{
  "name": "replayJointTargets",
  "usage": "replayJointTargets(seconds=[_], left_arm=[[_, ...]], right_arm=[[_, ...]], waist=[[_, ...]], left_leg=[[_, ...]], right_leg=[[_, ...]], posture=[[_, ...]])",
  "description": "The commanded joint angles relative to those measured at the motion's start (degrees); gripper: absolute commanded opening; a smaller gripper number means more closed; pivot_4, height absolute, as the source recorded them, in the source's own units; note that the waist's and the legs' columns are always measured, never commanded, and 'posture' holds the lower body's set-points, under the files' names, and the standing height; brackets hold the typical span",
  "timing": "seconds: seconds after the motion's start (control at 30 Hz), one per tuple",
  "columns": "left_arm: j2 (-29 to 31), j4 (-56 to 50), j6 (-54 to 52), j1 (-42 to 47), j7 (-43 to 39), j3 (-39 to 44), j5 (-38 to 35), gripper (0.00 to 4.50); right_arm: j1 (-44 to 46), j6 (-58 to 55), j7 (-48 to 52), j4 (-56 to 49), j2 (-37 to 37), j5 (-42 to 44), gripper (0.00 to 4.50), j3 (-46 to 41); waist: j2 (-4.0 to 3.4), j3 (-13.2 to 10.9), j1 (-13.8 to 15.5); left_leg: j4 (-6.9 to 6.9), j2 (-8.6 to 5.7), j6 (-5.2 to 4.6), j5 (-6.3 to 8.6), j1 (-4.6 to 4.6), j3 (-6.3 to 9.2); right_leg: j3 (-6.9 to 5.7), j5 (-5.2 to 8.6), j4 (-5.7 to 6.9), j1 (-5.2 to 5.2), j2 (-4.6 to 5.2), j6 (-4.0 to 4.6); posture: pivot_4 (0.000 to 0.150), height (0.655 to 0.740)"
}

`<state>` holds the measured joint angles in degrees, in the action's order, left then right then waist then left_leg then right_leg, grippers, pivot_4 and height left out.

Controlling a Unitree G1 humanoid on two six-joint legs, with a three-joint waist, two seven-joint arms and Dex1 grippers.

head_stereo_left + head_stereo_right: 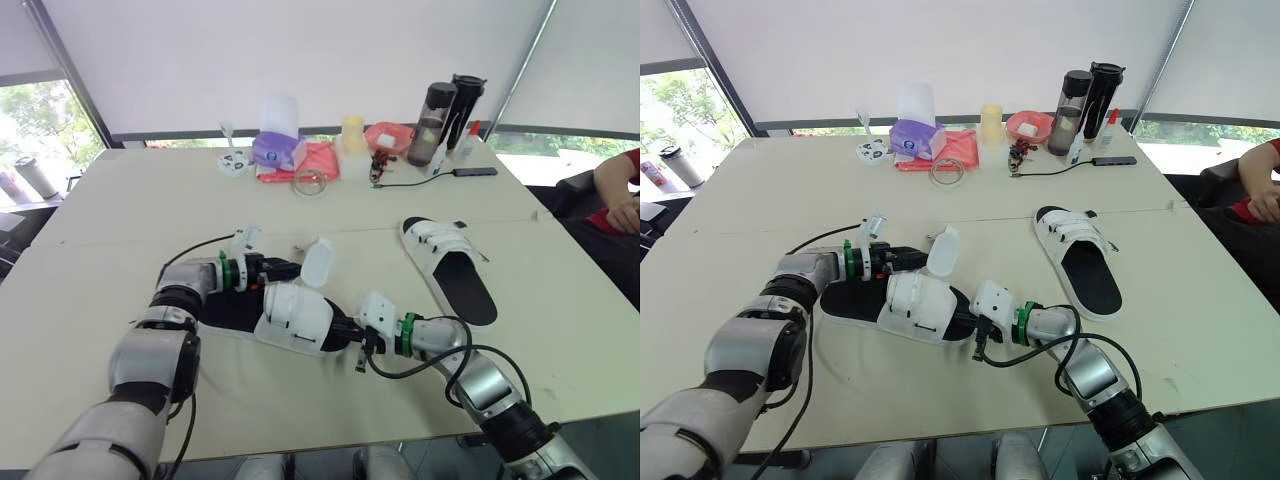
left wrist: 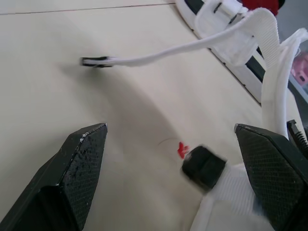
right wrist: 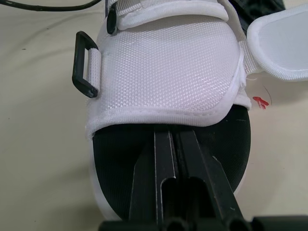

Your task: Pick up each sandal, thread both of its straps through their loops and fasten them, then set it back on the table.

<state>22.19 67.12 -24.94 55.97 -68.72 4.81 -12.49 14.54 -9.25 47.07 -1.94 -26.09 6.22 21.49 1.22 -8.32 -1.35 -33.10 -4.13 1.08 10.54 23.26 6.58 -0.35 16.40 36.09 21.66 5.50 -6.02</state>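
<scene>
Near sandal: A white sandal with a black footbed [image 1: 292, 318] lies flat on the pale surface [image 1: 110, 230], close to its near edge and between the two hands.
Its line: The long axis runs left to right with a slight slant. The bare heel end lies toward the left arm and the covered toe end toward the right hand.
Straps: One wide white strap flap [image 1: 317, 262] stands up loose on the far side. A black loop [image 3: 85, 65] hangs free at the side of the upper.
Left hand: The left hand [image 1: 288, 270] sits at the far side of the upper, beside the raised flap. Its fingers are spread wide, released, grasping nothing.
Right hand: The right hand [image 3: 173, 137] is at the toe, clenched, with both fingers pressed together and their tips lying on the footbed at the front edge of the upper.
Second sandal: The second sandal [image 1: 450, 268] lies to the right, well apart, with its long axis slanting toward the far edge and its toe pointing away.
Open room: Bare surface stretches wide on the left, and there is a clear strip between the two sandals.
Far edge: A purple tissue box [image 1: 277, 150], dark bottles [image 1: 433, 112], a pink bowl [image 1: 388, 134] and a black cable [image 1: 415, 181] sit along it.
Right edge: A person's arm [image 1: 615, 185] is cut off by the frame.
Hard to make out: I cannot tell whether the clenched fingers pinch anything, or whether the second sandal's straps are fastened.
</scene>
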Motion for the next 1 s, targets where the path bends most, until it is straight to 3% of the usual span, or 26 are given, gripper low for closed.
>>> replayJointTargets(seconds=[0.03,0.13,0.27,0.4,0.53,0.73,1.0], left_arm=[[4.3,-2.5,-3.2,1.5,-0.8,3.9,-2.8,4.43],[5.5,-7.1,-7.2,1.5,-2.8,4.6,-4.4,4.43],[4.5,-20.7,-17.5,-1.1,-4.0,4.7,-9.3,4.43],[1.6,-33.3,-25.3,-5.3,-1.6,3.5,-13.3,4.43],[-0.7,-38.7,-27.6,-8.0,1.1,0.6,-13.5,4.43],[-2.6,-34.1,-27.1,-6.1,1.9,-1.8,-13.3,4.43],[-8.9,-14.9,-18.3,3.7,3.6,-0.1,-11.8,4.43]], right_arm=[[-2.6,-4.0,-0.7,7.3,-1.0,-4.6,0.0,2.6],[-2.7,-3.7,-0.7,7.5,-1.0,-4.7,0.0,2.6],[-2.3,-3.6,-0.6,7.9,-0.5,-4.9,0.0,2.8],[-2.4,-3.6,-0.5,7.9,-0.2,-5.0,0.0,3.2],[-2.3,-3.4,-0.4,8.1,-0.3,-5.0,0.0,3.3],[-2.0,-3.6,-0.4,8.2,0.0,-5.1,0.0,3.3],[-2.1,-3.7,-1.2,8.3,0.7,-5.1,0.0,3.3]], waist=[[0.04,0.0,0.0],[0.11,-0.1,0.3],[0.17,-0.1,0.3],[0.11,-0.1,0.0],[0.1,-0.1,0.1],[0.11,-0.1,0.2],[0.15,-0.1,0.2]], left_leg=[[0.0,0.0,0.0,0.0,0.04,0.02],[0.0,0.0,0.0,0.0,0.04,0.04],[0.0,0.0,0.0,0.0,0.08,0.05],[0.03,0.0,0.0,0.0,0.09,0.05],[0.05,0.01,0.0,0.0,0.09,0.06],[0.04,0.0,0.0,0.0,0.08,0.05],[0.03,0.0,0.0,0.0,0.09,0.04]], right_leg=[[0.0,-0.02,0.01,0.1,-0.02,-0.02],[0.0,0.0,0.01,0.27,-0.01,0.0],[0.01,-0.01,0.0,0.25,0.03,0.06],[0.06,-0.03,0.0,0.2,0.03,0.09],[0.06,-0.08,0.04,0.22,0.01,0.16],[0.05,-0.06,0.03,0.43,0.01,0.14],[0.03,-0.07,0.03,0.44,-0.02,0.1]], posture=[[0.15,0.74],[0.15,0.74],[0.15,0.74],[0.15,0.74],[0.15,0.74],[0.15,0.74],[0.15,0.74]])
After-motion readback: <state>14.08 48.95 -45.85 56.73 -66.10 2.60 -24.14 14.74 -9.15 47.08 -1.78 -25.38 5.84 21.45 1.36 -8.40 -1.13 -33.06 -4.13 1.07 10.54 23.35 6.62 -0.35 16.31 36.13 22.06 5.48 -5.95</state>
